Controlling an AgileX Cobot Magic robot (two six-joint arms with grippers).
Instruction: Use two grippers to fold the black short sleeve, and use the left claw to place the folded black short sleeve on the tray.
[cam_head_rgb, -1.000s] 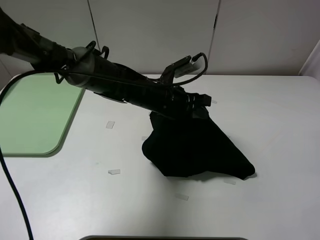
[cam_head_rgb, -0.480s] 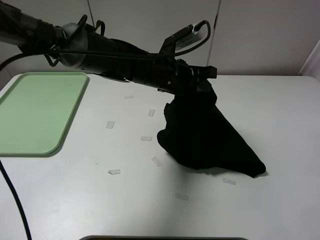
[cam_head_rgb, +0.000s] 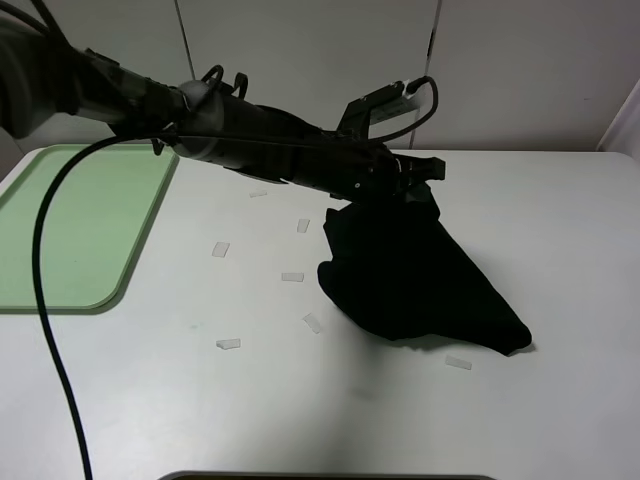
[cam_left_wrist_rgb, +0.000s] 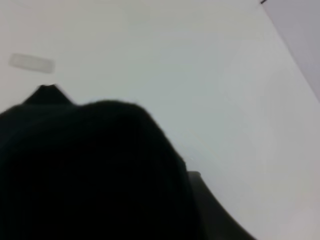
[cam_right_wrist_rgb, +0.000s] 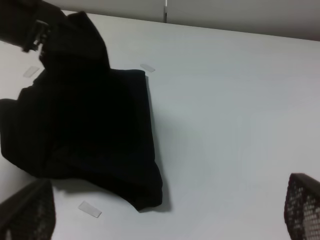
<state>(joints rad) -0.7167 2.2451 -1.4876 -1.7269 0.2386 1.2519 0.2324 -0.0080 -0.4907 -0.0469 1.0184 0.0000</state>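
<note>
1. Left arm (cam_head_rgb: 250, 135): I extend it from the left side across the desk (cam_head_rgb: 560, 230). Its jaws are clamped on the top of the black short sleeve (cam_head_rgb: 410, 270) and hold that part raised above the surface.
2. Black short sleeve: it hangs from the left jaws in a bunched cone. Its lower edge rests on the desk right of centre. In the left wrist view the cloth (cam_left_wrist_rgb: 90, 175) fills most of the near field.
3. Right jaws: apart and clear of the cloth. Both mesh-padded fingertips (cam_right_wrist_rgb: 302, 205) stand wide, with nothing between them.
4. Tray (cam_head_rgb: 60, 230): it lies at the desk's left edge, well apart from the garment.
5. Tape strips (cam_head_rgb: 228, 344): they are scattered on the desk between tray and cloth.
</note>
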